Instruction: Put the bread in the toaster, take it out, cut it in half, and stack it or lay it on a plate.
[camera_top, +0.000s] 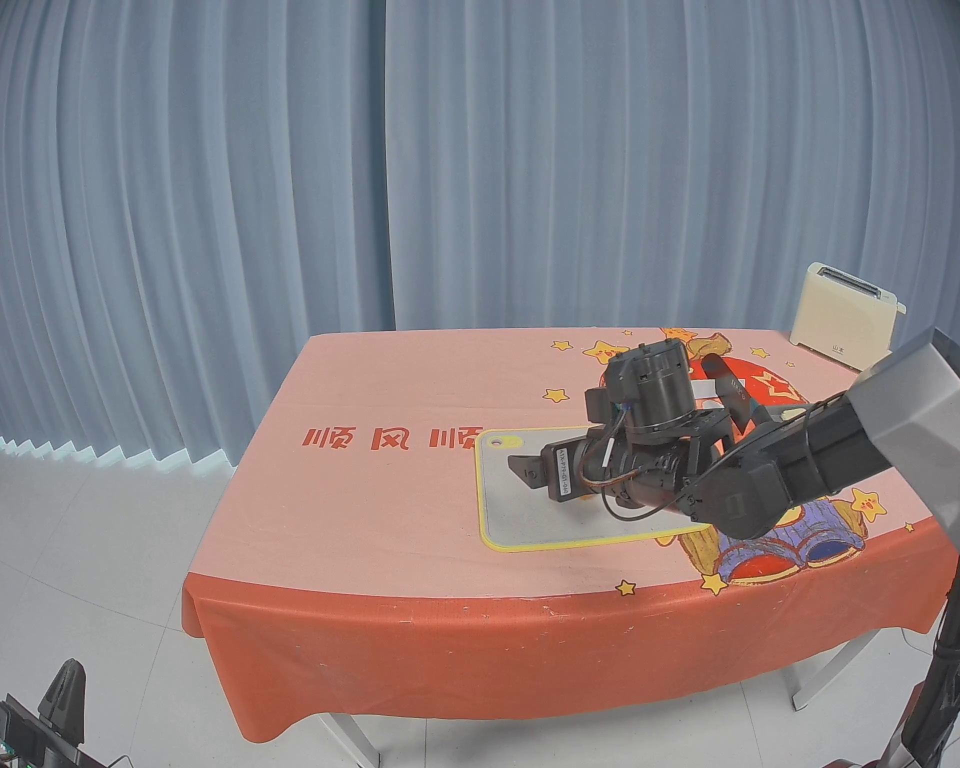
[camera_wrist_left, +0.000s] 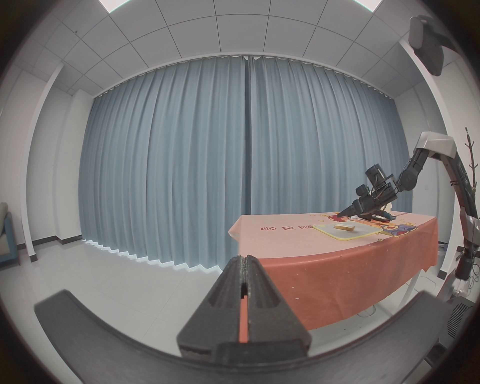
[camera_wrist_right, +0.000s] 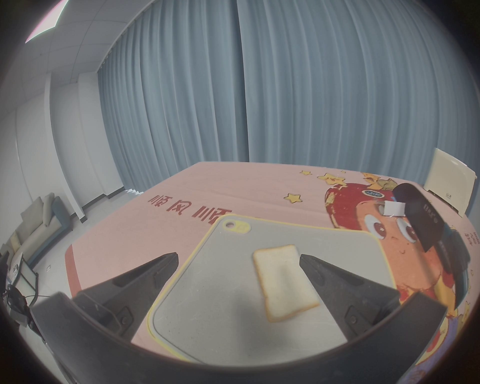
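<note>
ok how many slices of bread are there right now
1. The bread slice lies flat on the cutting board, just under the open right gripper. The inside of the toaster cannot be seen, so another could be hidden there.

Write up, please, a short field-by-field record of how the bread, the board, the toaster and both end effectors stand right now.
bread: one whole slice, uncut, lying flat on the cutting board
cutting board: grey with a yellow rim, on the tablecloth
toaster: cream, at the table's far right corner, apart from the board
right end effector: open, over the board, above the bread, not gripping it
left end effector: shut, empty, low and off to the table's left
black object: on the cloth beside the board; unclear what it is
</note>
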